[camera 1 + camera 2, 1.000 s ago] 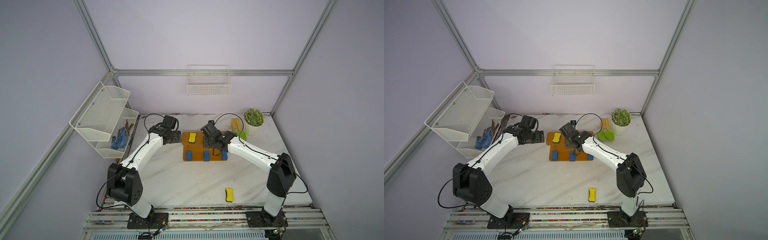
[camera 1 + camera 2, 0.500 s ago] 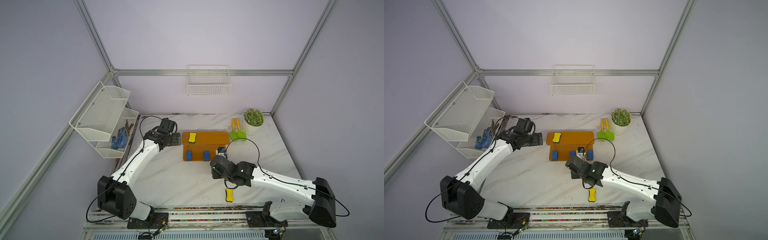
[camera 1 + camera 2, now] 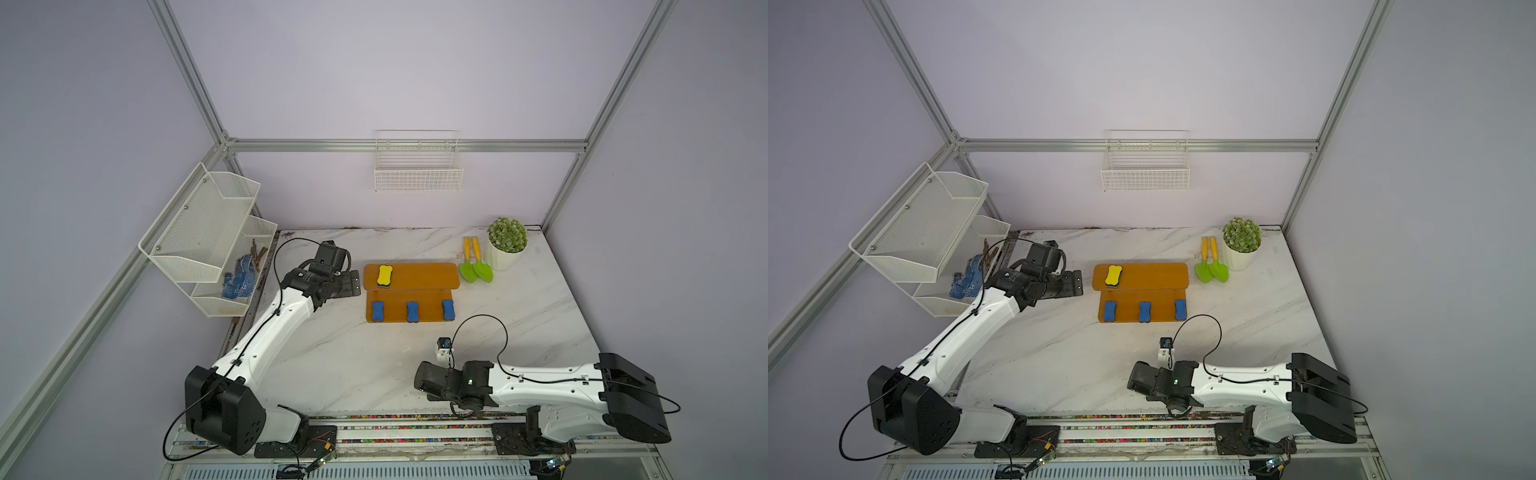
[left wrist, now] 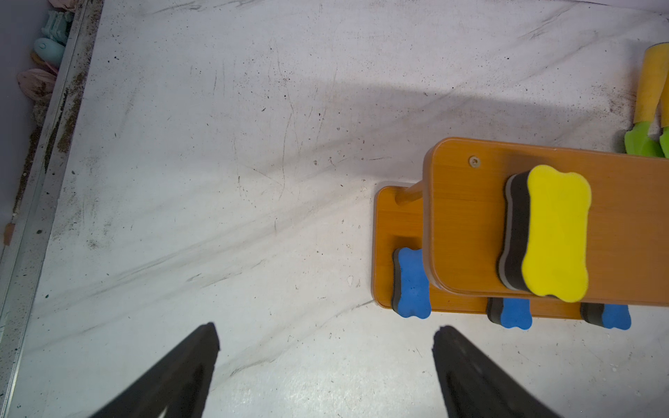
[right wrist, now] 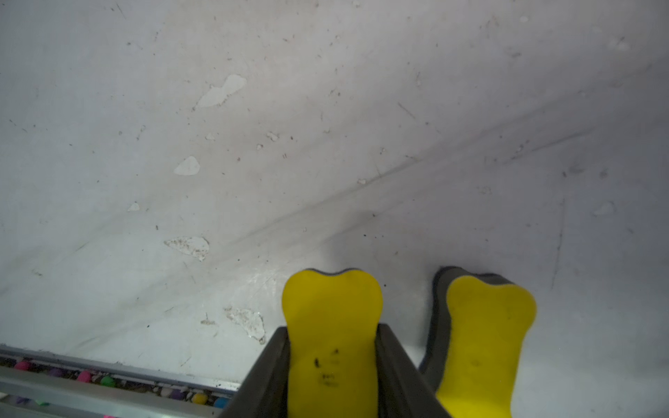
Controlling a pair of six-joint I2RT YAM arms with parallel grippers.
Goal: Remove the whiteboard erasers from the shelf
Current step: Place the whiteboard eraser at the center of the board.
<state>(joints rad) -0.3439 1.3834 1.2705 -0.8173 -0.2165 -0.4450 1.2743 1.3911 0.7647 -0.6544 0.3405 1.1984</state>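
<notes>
The shelf point(image 3: 424, 274) is sitting in the middle of the table point(image 3: 353, 357), toward the far side. The top yellow eraser point(image 3: 385, 275) is lying on the left end of the high step. Three more are sitting in a row on the low step: the left blue eraser point(image 3: 378, 311), the middle blue eraser point(image 3: 412, 311) and the right blue eraser point(image 3: 448, 309). The left gripper point(image 3: 351, 284) is hanging just left of the shelf and is not touching it. Its jaws are spread wide with nothing in them. In the left wrist view only bare table is showing between the two black fingers point(image 4: 195, 362). The right gripper point(image 5: 331, 329) is reaching low over the near edge of the table, a bit right of the middle. Its jaws are pinching the pinched yellow eraser point(image 5: 331, 307) by its long sides, yellow side up. I cannot tell if this one is touching the table. The loose yellow eraser point(image 5: 485, 325) is lying on the table just beside it, yellow side up, with a gap between them. In both top views the right arm point(image 3: 540, 382) is hiding these two. A plant pot point(image 3: 507, 245) is standing in the far right corner, and two green trowels point(image 3: 476, 270) are lying between it and the shelf. A wire basket point(image 3: 417, 174) is hanging on the far wall. A mesh rack point(image 3: 203, 224) on the left wall is holding blue gloves point(image 3: 237, 278).
</notes>
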